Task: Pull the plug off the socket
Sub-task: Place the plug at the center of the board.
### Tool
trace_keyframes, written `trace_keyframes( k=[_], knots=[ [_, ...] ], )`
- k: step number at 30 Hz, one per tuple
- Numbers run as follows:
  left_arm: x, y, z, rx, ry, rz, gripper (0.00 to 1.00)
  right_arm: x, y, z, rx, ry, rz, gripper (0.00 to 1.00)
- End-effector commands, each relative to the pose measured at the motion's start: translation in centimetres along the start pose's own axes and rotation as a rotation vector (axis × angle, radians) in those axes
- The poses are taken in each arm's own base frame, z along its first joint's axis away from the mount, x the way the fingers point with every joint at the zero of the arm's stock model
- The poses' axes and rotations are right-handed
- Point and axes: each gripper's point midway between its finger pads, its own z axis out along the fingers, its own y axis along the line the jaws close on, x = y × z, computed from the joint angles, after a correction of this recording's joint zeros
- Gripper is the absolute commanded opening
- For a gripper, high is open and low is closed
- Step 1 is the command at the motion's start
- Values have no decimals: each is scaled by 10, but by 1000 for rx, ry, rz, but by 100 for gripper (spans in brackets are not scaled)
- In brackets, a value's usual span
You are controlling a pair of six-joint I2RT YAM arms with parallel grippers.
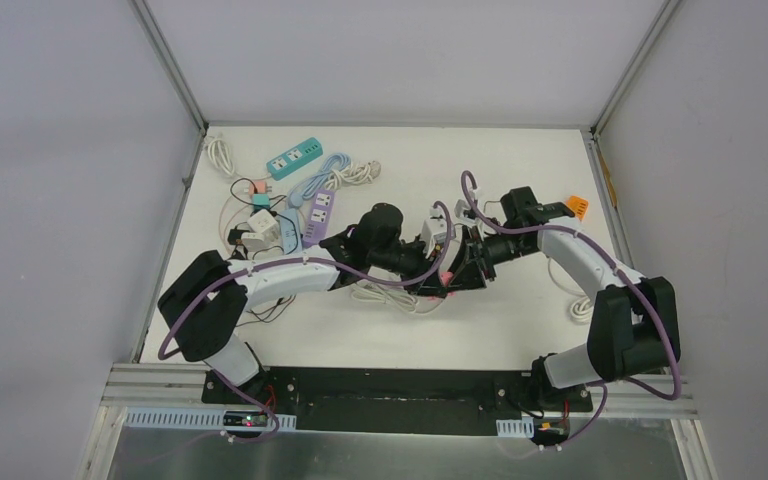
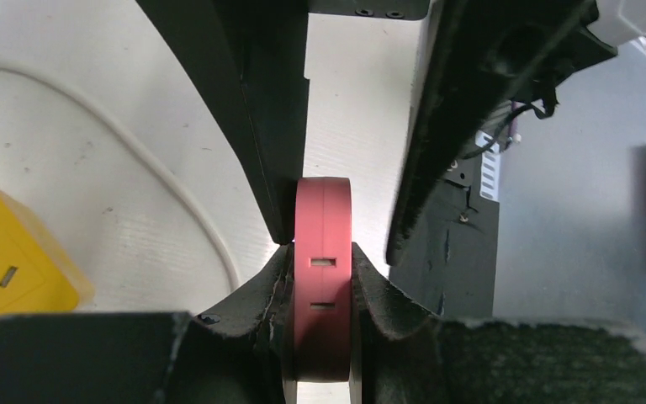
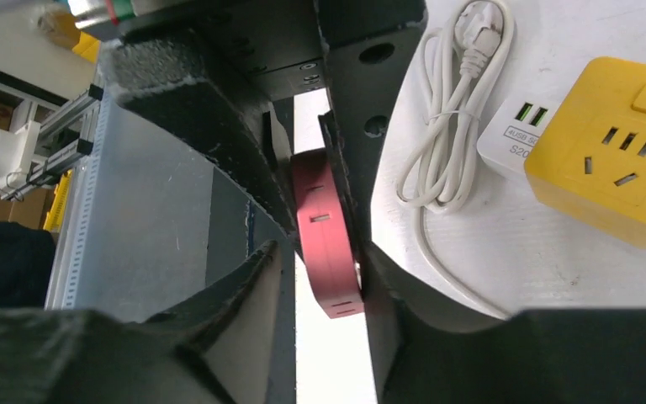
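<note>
Item under task: the red socket piece (image 2: 323, 210), near mid-tabletop (image 1: 520, 330), slightly toward 4 o'clock of centre in the top view, between the two arms. The left gripper (image 2: 323, 252) is clamped on it, both pads flat against its broad faces, the slotted edge facing the wrist camera. The right gripper (image 3: 324, 252) straddles the same piece from the opposite end. One finger touches it and a sliver of light shows beside the other, so I cannot tell whether it has a firm pinch. A seam runs along the red body; which half is the plug is not clear. Recommendation: seat the right pinch fully on the piece, clear of the left fingers, before applying load. Then open the left gripper and leave the whole piece to the right one, without twisting. In the right wrist view the yellow socket cube (image 3: 610, 151) lies at 2 o'clock of the piece and the white cable (image 3: 450, 126) at 1 o'clock: keep clear of both.
</note>
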Motion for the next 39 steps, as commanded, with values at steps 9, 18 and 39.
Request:
trace_keyframes(
  k=[9, 18, 39],
  knots=[
    [-31, -14, -2, 59, -82, 79, 0, -3, 14, 1, -65, -10, -75, 35],
    [-28, -10, -3, 38, -81, 58, 2, -4, 20, -1, -72, 3, -88, 0],
    [-98, 10, -114, -431, -485, 85, 88, -6, -25, -30, 96, -27, 32, 0]
  ],
)
